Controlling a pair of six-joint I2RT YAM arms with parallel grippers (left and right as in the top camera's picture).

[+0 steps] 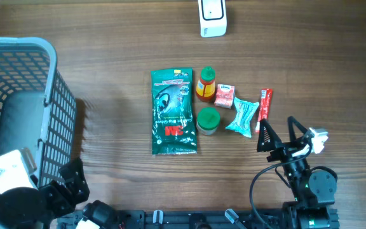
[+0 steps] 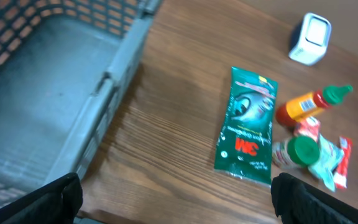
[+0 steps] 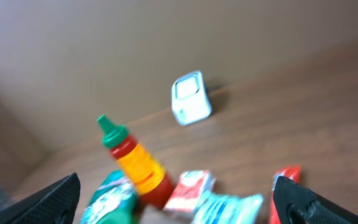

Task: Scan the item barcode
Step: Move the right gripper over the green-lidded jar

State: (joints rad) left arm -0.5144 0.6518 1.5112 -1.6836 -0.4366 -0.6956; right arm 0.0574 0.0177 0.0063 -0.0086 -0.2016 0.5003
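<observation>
Left jaws wide open, empty, by basket point(image 1: 18, 76). Right jaws wide open, nothing held, nr red sachet point(image 1: 265, 109). Green packet point(image 1: 173, 112) flat mid-desk point(image 1: 107, 38) w/ other items; white scanner point(image 1: 213, 18) at far edge.

The basket point(image 1: 49, 95) stands at the left end of the table point(image 1: 119, 51); the scanner point(image 1: 213, 18) sits alone at the far edge, well apart from everything else; the goods cluster mid-table. The flat pouch point(image 1: 172, 111) lies lengthwise at the left of the cluster; just right of it, the bottle point(image 1: 206, 84) sits behind the jar point(image 1: 208, 120); the small carton point(image 1: 224, 95) lies just beside the bottle on its right; further right comes the crinkled packet point(image 1: 243, 116), with the stick sachet point(image 1: 265, 108) beside it at the right end.
</observation>
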